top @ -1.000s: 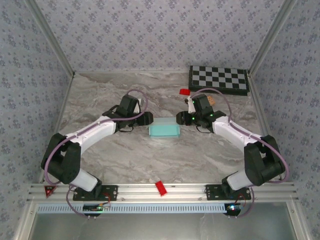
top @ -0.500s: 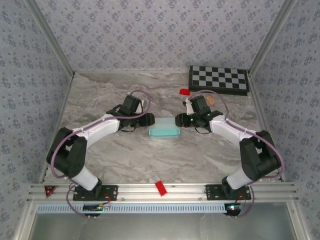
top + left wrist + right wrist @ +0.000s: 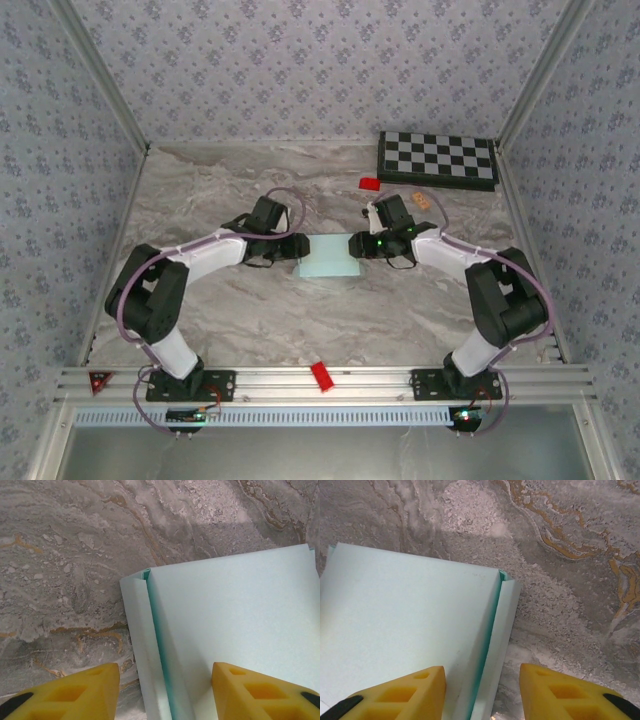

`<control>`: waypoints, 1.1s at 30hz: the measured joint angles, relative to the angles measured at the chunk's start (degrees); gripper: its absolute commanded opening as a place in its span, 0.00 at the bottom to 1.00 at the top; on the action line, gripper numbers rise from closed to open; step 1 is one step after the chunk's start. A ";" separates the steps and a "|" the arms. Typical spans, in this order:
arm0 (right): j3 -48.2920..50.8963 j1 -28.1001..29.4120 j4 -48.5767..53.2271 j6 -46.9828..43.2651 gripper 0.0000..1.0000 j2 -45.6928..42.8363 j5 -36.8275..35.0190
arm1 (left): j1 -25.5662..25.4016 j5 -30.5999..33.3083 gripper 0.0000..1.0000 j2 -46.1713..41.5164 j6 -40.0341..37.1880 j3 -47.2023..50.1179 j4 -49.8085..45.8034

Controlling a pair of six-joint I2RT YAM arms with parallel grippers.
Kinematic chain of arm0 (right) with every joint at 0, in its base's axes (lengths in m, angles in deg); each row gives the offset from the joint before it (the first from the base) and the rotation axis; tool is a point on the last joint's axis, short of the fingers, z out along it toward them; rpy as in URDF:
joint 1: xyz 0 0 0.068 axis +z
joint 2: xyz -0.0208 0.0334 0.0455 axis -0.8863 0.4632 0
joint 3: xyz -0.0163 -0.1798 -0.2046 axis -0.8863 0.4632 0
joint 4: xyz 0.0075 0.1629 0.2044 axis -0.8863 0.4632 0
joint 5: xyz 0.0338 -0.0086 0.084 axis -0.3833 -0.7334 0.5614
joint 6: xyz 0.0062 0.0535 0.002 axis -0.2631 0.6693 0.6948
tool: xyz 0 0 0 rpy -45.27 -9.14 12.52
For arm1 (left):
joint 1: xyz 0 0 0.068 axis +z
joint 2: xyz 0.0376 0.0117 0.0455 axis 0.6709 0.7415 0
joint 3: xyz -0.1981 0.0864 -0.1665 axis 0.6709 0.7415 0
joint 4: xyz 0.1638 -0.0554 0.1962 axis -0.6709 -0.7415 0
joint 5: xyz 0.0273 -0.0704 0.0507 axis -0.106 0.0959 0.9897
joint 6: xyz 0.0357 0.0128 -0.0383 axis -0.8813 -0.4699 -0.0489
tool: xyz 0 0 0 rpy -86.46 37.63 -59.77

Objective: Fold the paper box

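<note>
My left claw (image 3: 164, 680) is spread. One yellow finger hangs over the bare marble counter (image 3: 65, 580) and the other over the top panel of the paper box (image 3: 235, 620). The narrow folded strip along the box's left edge runs between them, unpinched. My right claw (image 3: 482, 677) is spread the same way, straddling the matching strip on the box's right edge. I cannot tell whether any finger touches the card. The pale blue box lies flat in the middle of the counter, between my two claws. The checkerboard (image 3: 437, 160) sits well apart at the far right corner.
</note>
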 measured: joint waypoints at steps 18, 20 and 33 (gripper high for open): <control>-0.24 0.52 -3.37 1.25 0.30 3.78 1.27 | -1.09 0.31 0.36 1.29 2.38 2.40 4.13; -0.98 0.61 -3.48 1.22 0.30 4.48 1.29 | -1.38 1.33 0.36 0.68 2.84 2.95 4.31; -14.93 4.42 3.32 -4.79 0.30 13.66 -3.34 | -5.64 9.55 0.38 -6.38 10.88 10.32 5.25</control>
